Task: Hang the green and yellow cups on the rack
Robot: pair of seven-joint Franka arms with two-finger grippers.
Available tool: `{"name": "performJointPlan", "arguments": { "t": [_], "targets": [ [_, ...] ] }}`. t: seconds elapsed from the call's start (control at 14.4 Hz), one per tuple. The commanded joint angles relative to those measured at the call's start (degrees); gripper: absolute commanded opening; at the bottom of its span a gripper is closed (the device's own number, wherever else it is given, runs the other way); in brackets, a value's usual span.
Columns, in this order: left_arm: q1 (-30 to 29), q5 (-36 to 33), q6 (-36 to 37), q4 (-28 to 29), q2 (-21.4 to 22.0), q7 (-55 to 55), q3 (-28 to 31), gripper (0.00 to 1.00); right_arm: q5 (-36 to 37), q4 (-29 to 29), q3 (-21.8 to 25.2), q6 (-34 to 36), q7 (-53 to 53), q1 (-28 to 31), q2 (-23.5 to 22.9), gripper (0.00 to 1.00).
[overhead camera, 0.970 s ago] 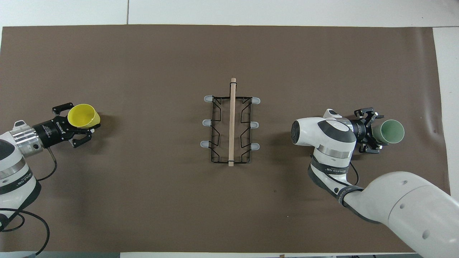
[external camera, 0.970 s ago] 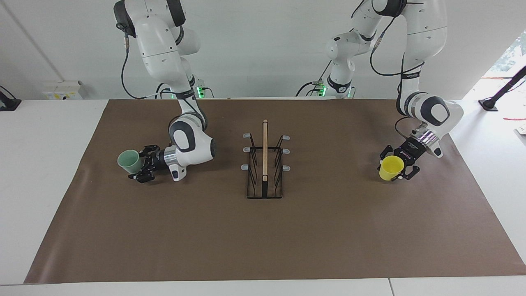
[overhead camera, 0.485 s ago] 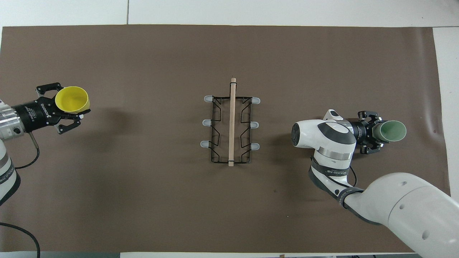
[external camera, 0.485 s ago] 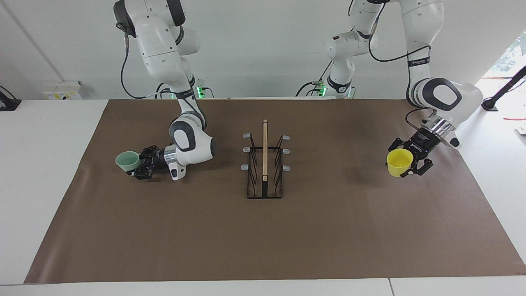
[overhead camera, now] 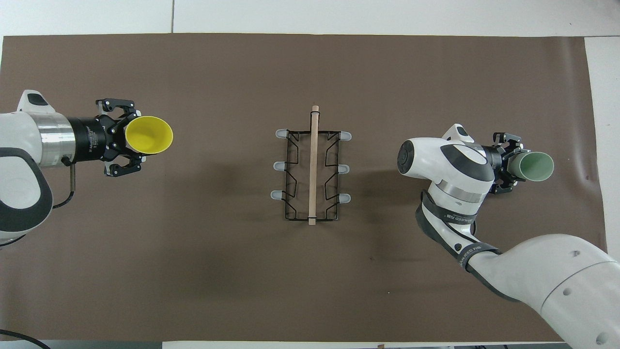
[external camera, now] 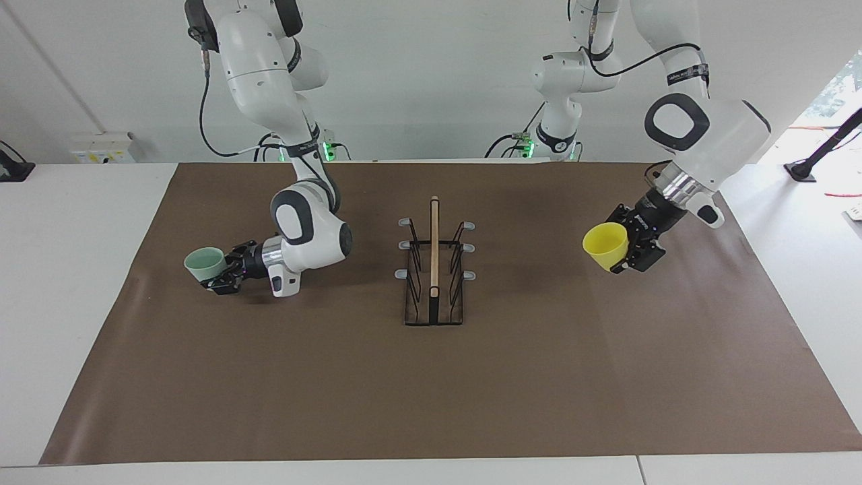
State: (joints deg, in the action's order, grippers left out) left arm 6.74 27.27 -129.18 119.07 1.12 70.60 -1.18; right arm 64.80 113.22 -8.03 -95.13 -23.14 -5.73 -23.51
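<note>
The rack (external camera: 434, 249) stands at the middle of the brown mat, also seen in the overhead view (overhead camera: 314, 165), with all its prongs bare. My left gripper (external camera: 630, 248) is shut on the yellow cup (external camera: 604, 244) and holds it in the air over the mat toward the left arm's end. In the overhead view the left gripper (overhead camera: 131, 138) holds the yellow cup (overhead camera: 147, 135) tilted with its mouth toward the rack. My right gripper (external camera: 227, 271) is shut on the green cup (external camera: 204, 263) low over the mat at the right arm's end. In the overhead view the right gripper (overhead camera: 512, 165) holds the green cup (overhead camera: 533, 166) with its mouth pointing away from the rack.
The brown mat (external camera: 431, 377) covers most of the white table (external camera: 74, 269). Only the rack stands on it between the two arms.
My left gripper has lifted the yellow cup, carried it toward the rack and turned its mouth toward the rack. My right gripper has raised and tilted the green cup a little.
</note>
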Motion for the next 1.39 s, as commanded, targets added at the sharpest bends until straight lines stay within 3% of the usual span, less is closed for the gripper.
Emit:
{"name": "performJointPlan", "arguments": {
  "t": [0.0, 0.35, 0.48, 0.83, 1.18, 1.32],
  "targets": [
    [9.99, -18.38, -0.89, 0.54, 0.98, 10.20, 0.56, 0.00, -9.45, -3.17, -0.50, -0.76, -0.07, 2.91, 4.93, 0.00],
    [21.97, -48.30, 1.55, 0.81, 0.03, 36.31, 0.48, 0.00, -28.10, -6.78, -0.32, -0.94, -0.07, 8.17, 9.52, 0.00],
    [26.98, -55.63, 5.41, 0.81, -0.33, 43.63, 0.39, 0.00, -36.38, -9.24, -0.32, -2.43, -0.50, 11.52, 10.32, 0.00],
    [36.04, -61.90, 10.43, 0.63, -1.82, 51.48, 0.39, 0.00, -43.51, -10.04, -0.41, -4.79, -6.72, 14.96, 10.68, 0.00],
    [41.15, -61.90, 12.11, 0.20, -1.38, 55.61, 0.21, 0.00, -57.92, -13.11, -0.23, -7.80, -37.89, 19.44, 11.29, 0.00],
    [42.21, -61.90, 12.20, 0.02, -1.30, 56.23, 0.04, 0.00, -61.80, -12.68, -0.23, -7.79, -40.32, 22.50, 11.38, 0.00]
  ]
}}
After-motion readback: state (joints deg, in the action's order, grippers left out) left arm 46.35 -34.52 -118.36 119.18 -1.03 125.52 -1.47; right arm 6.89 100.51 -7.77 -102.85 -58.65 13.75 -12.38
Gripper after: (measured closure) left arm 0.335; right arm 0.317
